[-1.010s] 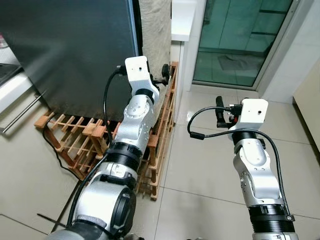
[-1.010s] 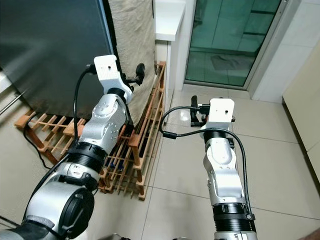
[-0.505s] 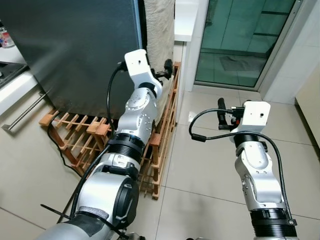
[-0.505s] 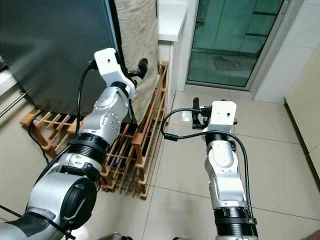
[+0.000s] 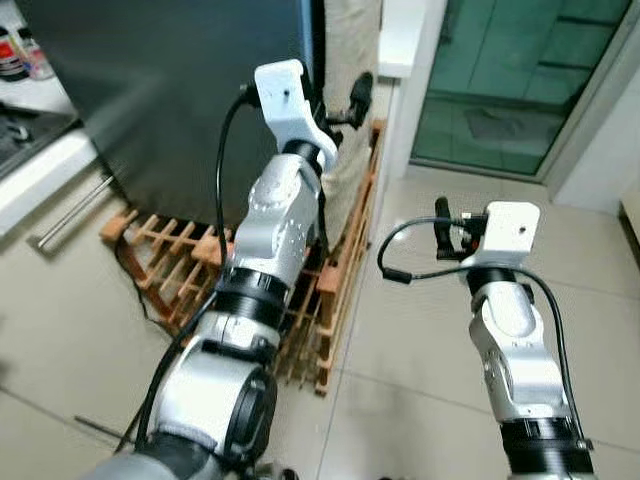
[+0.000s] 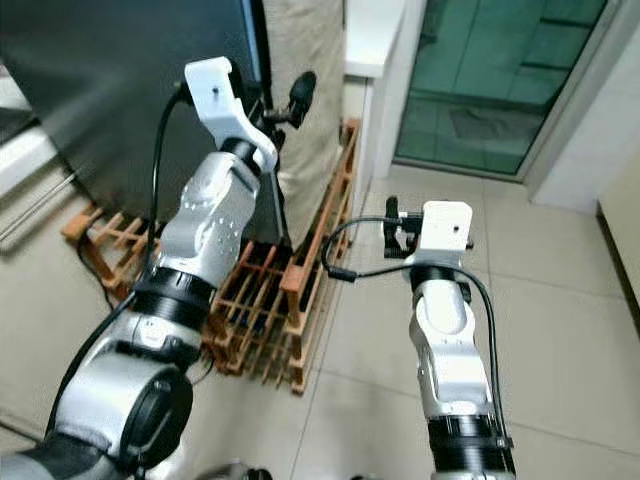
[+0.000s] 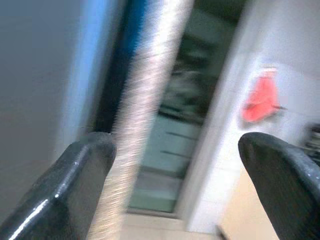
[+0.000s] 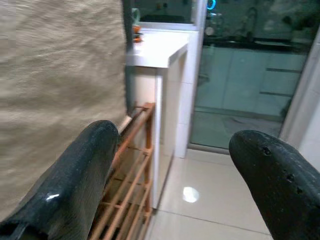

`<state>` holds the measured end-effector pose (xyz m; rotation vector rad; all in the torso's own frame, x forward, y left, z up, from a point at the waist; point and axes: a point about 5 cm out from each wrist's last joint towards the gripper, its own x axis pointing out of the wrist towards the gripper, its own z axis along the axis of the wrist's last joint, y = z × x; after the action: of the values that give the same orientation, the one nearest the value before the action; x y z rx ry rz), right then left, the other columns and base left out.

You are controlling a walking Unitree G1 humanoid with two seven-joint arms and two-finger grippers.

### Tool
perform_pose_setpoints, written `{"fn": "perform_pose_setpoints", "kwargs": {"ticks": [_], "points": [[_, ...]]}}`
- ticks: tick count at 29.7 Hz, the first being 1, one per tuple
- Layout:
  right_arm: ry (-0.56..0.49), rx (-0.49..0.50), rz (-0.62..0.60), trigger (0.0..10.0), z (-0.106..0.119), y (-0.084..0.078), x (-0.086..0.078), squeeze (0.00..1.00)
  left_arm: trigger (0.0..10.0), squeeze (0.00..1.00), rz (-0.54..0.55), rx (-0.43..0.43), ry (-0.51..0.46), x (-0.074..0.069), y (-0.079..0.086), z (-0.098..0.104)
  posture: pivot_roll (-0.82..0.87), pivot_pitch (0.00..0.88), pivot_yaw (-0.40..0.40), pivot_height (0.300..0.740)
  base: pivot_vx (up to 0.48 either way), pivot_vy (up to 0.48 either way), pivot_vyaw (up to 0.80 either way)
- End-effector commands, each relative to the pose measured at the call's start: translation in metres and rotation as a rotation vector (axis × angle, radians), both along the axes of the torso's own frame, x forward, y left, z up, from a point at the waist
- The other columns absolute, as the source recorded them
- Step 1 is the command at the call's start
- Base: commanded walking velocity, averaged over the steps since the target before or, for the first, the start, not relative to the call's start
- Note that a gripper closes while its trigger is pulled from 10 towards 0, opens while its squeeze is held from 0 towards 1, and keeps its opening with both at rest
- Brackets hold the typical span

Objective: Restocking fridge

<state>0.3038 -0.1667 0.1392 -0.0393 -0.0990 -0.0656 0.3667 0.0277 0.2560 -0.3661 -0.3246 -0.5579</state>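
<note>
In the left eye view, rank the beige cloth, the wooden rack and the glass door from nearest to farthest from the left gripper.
1. Beige cloth, right beside the left gripper, hanging on the fridge's side.
2. Wooden rack, on the floor below it.
3. Glass door, across the floor on the right.

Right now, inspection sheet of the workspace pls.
Surface: beige tiled floor.
Job's things: dark fridge, door shut; no stock seen.
Clutter: wooden rack at the fridge's base; beige cloth hanging beside it.
Grippers: left tool raised at the fridge's edge, open, empty; right tool held over the floor, open, empty.
Cables: black leads looped on both arms; one on the floor by the rack.
Surroundings: glass door, white counter.
</note>
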Motion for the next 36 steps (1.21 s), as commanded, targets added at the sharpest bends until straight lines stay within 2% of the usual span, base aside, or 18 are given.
{"fn": "perform_pose_setpoints", "kwargs": {"ticks": [1, 7, 12, 19, 24, 28, 36], "points": [[-0.006, -0.003, 0.001, 10.0, 0.003, 0.0, 0.001, 0.0, 10.0, 0.0, -0.201, -0.086, 0.016, -0.024, -0.046, 0.0, -0.17, 0.0, 0.049, 0.74, 0.0, 0.0, 0.0], [-0.002, -0.006, 0.003, 10.0, 0.002, -0.001, 0.001, 0.0, 10.0, 0.0, -0.286, -0.129, 0.01, -0.032, -0.047, 0.004, -0.17, 0.0, 0.046, 0.74, 0.0, 0.0, 0.0], [-0.005, -0.01, 0.002, 10.0, 0.003, -0.003, 0.002, 0.0, 10.0, 0.0, -0.297, -0.123, 0.015, -0.032, -0.043, 0.003, -0.17, 0.0, 0.045, 0.74, 0.0, 0.0, 0.0], [-0.006, -0.011, 0.004, 10.0, 0.003, -0.002, 0.002, 0.0, 10.0, 0.0, -0.081, -0.039, 0.087, -0.018, -0.014, -0.02, -0.17, 0.0, 0.043, 0.74, 0.0, 0.0, 0.0], [-0.009, -0.009, -0.001, 10.0, 0.002, -0.003, 0.0, 0.0, 10.0, 0.0, 0.078, 0.047, 0.165, -0.008, 0.006, -0.048, -0.17, 0.0, 0.043, 0.74, 0.0, 0.0, 0.0], [-0.012, -0.009, -0.002, 10.0, 0.002, -0.003, 0.0, 0.0, 10.0, 0.0, 0.113, 0.076, 0.177, -0.006, 0.009, -0.054, -0.17, 0.0, 0.043, 0.74, 0.0, 0.0, 0.0], [-0.014, -0.009, -0.008, 10.0, 0.002, -0.002, -0.001, 0.0, 10.0, 0.0, 0.141, 0.075, 0.177, -0.004, 0.007, -0.055, -0.17, 0.0, 0.047, 0.74, 0.0, 0.0, 0.0]]}}
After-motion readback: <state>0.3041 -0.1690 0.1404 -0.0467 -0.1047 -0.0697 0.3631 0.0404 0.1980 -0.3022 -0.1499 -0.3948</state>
